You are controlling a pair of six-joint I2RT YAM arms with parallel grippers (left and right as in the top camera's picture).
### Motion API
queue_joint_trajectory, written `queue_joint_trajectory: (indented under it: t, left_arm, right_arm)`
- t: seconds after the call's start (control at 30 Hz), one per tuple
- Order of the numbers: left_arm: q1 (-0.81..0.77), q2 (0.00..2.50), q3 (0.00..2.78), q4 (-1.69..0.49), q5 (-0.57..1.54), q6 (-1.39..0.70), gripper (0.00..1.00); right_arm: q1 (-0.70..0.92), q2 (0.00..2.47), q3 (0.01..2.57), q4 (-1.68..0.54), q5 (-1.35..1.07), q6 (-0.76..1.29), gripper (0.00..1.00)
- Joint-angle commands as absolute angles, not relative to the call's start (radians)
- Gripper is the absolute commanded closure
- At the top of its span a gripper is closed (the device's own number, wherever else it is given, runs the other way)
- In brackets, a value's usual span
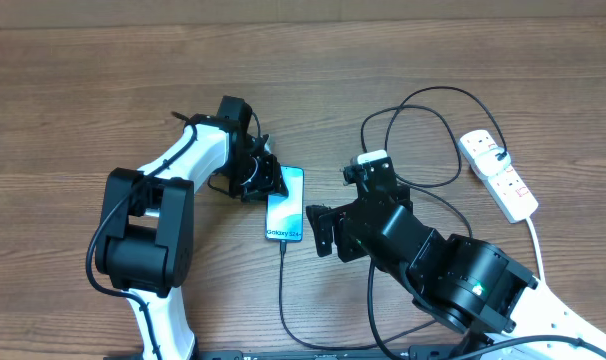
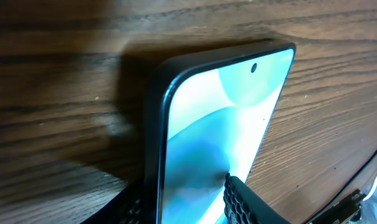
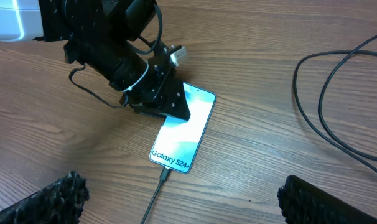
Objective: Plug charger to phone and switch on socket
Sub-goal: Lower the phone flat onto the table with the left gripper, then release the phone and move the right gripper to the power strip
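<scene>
Progress looks about halfway. The long thin black charger cable [image 3: 155,199] ends with its small plug tip seated in the lower end of the slim rectangular smartphone with the blue-cyan screen [image 3: 182,134], just below the white "Galaxy S24+" strip. The plugging step therefore appears done, though how firmly the tip sits is too small to tell. The smartphone rests on the brown wooden surface [image 1: 83,90] between the two arms. The left fingers [image 2: 247,202] are drawn in narrow on the smartphone, one of them on its screen. The right fingers [image 3: 58,196] stand wide apart and empty, hovering near its plugged end. What is left, as I judge it, is the white elongated power strip with red switch marks [image 1: 498,175]. It lies well apart at the far right with a black cable plugged into it, and its switch needs pressing. Whether it is already on cannot be told.
</scene>
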State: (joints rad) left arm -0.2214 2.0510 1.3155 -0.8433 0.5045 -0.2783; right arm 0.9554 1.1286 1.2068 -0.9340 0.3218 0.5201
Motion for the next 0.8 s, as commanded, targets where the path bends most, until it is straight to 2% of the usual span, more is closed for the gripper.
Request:
queue_joint_trajectory:
  t: [0.0,0.37,0.53,0.57,0.67,0.73,0.77]
  left_arm:
    - [-0.217,2.109,1.274,-0.858,0.279,-0.294,0.57]
    - [-0.217,2.109,1.274,-0.871,0.241,-0.295,0.57]
    - [-0.217,2.109,1.275,-0.908,0.146,-0.295,0.57]
    - [-0.217,2.109,1.275,-0.923,0.113,-0.295,0.54]
    - [-0.215,2.109,1.28,-0.986,0.024,-0.342,0.0]
    - [-0.216,2.097,1.282,-1.005,-0.008,-0.364,0.0]
    - [-0.218,2.08,1.282,-1.008,-0.012,-0.364,0.0]
  right_arm:
    - [0.951,1.124,1.224,-0.925,0.336,0.524,0.0]
    - [0.952,1.143,1.223,-0.926,0.336,0.524,0.0]
    - [0.952,1.17,1.223,-0.923,0.298,0.524,0.0]
    - [0.952,1.177,1.223,-0.923,0.286,0.524,0.0]
    - [0.951,1.204,1.223,-0.914,0.293,0.524,0.0]
    - [0.951,1.228,1.223,-0.894,0.315,0.524,0.02]
    - [0.951,1.246,1.223,-0.883,0.317,0.524,0.11]
